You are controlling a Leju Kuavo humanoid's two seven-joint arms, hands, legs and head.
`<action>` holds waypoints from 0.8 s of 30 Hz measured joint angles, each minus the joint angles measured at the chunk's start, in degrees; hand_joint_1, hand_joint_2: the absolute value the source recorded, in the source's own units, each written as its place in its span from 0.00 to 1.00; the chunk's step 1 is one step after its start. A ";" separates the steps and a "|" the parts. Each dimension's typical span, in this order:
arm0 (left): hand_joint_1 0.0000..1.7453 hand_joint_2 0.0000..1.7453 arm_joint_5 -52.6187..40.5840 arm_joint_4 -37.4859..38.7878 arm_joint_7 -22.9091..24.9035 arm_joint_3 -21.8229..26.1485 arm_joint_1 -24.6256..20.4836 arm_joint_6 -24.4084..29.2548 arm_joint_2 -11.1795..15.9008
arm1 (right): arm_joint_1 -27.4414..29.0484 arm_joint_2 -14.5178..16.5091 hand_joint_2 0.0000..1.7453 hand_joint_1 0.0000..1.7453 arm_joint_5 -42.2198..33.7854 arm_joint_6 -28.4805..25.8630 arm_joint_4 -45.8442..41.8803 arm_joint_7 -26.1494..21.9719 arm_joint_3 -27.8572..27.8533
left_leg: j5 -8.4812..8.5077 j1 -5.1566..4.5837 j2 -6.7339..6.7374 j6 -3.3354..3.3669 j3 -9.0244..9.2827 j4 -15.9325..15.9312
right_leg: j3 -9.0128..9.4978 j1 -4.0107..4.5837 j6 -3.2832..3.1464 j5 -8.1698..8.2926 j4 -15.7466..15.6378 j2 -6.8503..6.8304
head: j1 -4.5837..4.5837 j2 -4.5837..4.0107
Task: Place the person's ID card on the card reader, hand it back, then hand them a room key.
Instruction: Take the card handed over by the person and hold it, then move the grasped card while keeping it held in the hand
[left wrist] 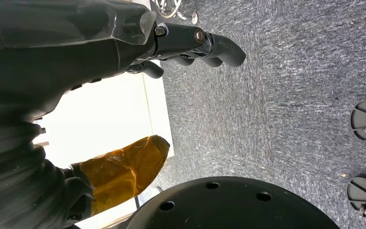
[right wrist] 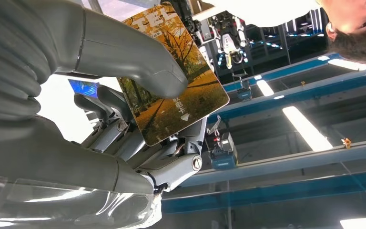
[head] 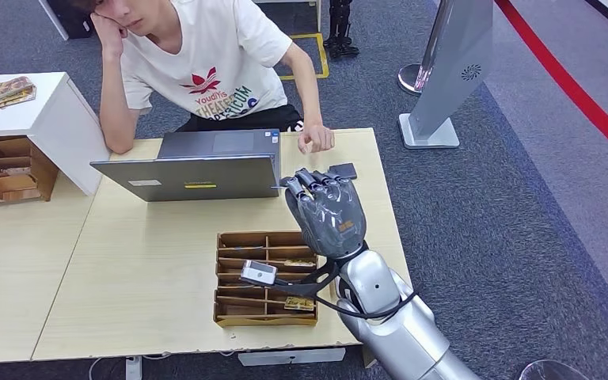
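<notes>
right hand (head: 328, 212) raised at centre of the head frame, back of the hand toward the camera, fingers curled, just above the wooden compartment tray (head: 229, 313) on the light wooden table (head: 127, 269). in the right wrist frame, thumb (right wrist: 157, 78) pressing a room key card (right wrist: 190, 95) (autumn trees printed on it, gold and orange) against the fingers behind it, card at upper centre, tilted. small dark card reader (head: 343, 170) just beyond the fingertips in the head frame, near the table's far edge. grey laptop (head: 198, 168) open at upper centre-left, back of the screen toward the camera. person (head: 206, 63) seated behind it at the top of the frame, one fist (head: 315, 140) resting on the table close to the reader, other arm propped on an elbow. white cabinet (head: 39, 119) at upper left, a wooden organiser (head: 8, 170) under it. left hand (left wrist: 205, 45) at the top of the left wrist frame, hanging over grey carpet (left wrist: 276, 119), dark fingers stretched out, holding nothing.
</notes>
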 joint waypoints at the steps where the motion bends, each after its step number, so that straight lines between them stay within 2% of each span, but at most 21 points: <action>1: 0.00 1.00 0.00 0.00 0.00 -0.04 0.00 0.00 0.00 | 0.02 0.01 1.00 1.00 0.00 0.00 -0.01 0.00 -0.05 | 0.00 0.00 0.00 0.00 0.00 0.00 | 0.00 0.00 0.00 0.00 0.00 0.00 | 0.01 0.00; 12: 0.00 1.00 0.01 0.00 0.00 -0.12 0.00 0.00 0.00 | 0.12 0.14 1.00 1.00 -0.06 0.00 0.00 -0.04 -0.21 | 0.00 0.00 0.00 0.00 0.00 0.00 | 0.00 0.00 0.00 0.00 0.00 0.00 | 0.00 0.00; 15: 0.00 1.00 0.17 -0.01 0.00 -0.13 0.00 0.00 0.00 | 0.30 0.23 1.00 1.00 -2.16 0.00 -0.08 -0.95 -0.41 | 0.00 0.00 0.00 0.00 0.00 0.00 | 0.00 0.00 0.00 0.00 0.00 0.00 | 0.01 0.00; 19: 0.00 1.00 0.94 -0.01 -0.04 -0.14 0.01 0.03 -0.01 | 1.70 0.72 1.00 1.00 -12.64 0.17 -1.73 -3.45 -1.37 | 0.00 0.00 0.00 0.00 0.00 0.00 | 0.00 0.00 0.00 0.00 0.00 0.00 | -0.01 0.00; 24: 0.00 1.00 2.76 -0.01 -0.51 -0.09 0.10 0.73 -0.05 | 5.54 0.79 1.00 1.00 -39.10 5.68 -9.52 -7.48 -3.72 | -0.01 0.00 -0.01 0.00 -0.01 0.00 | -0.02 0.00 0.01 -0.01 -0.02 -0.01 | -0.01 0.00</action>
